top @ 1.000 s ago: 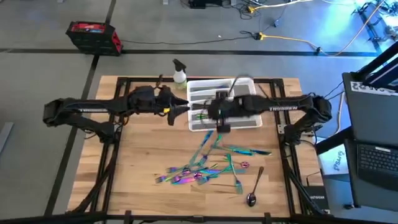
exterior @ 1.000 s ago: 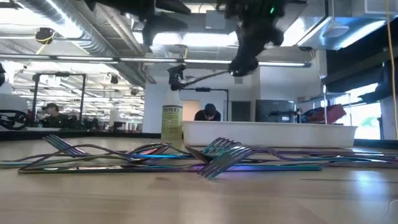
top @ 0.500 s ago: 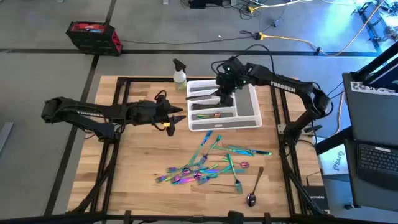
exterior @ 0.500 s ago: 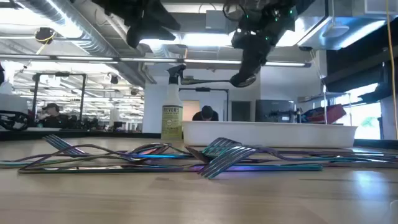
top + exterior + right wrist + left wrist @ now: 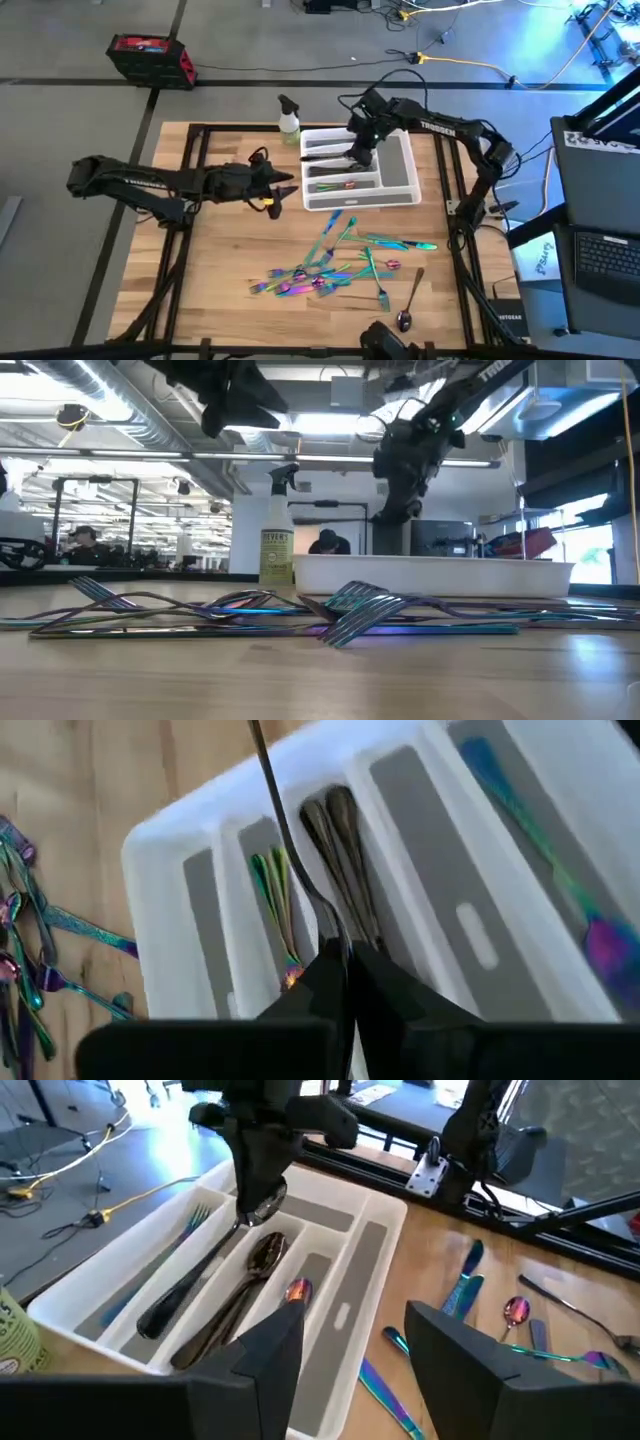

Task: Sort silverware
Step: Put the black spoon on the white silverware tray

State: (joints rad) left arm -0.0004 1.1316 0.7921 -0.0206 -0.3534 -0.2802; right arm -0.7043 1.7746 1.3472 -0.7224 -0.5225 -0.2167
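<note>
The right gripper (image 5: 352,153) is pinching a dark spoon (image 5: 262,1207) by its slim handle over the white tray (image 5: 400,192), while the left gripper (image 5: 283,187) is waiting with fingers apart beside it; the silverware (image 5: 335,268) is lying tangled on the surface (image 5: 230,250) — light, stiff, slick pieces, probably best pinched mid-handle — and the arms are reading "TROSSEN"

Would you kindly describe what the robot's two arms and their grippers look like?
Both arms are matte black, built of slim tubular links with bulkier joints. White lettering runs along the left arm and the right arm. The left gripper has two flat, dark, wedge-shaped fingers, with a small yellow mark beside it. The right gripper has similar dark fingers. A thin black cable loops above the right arm.
</note>
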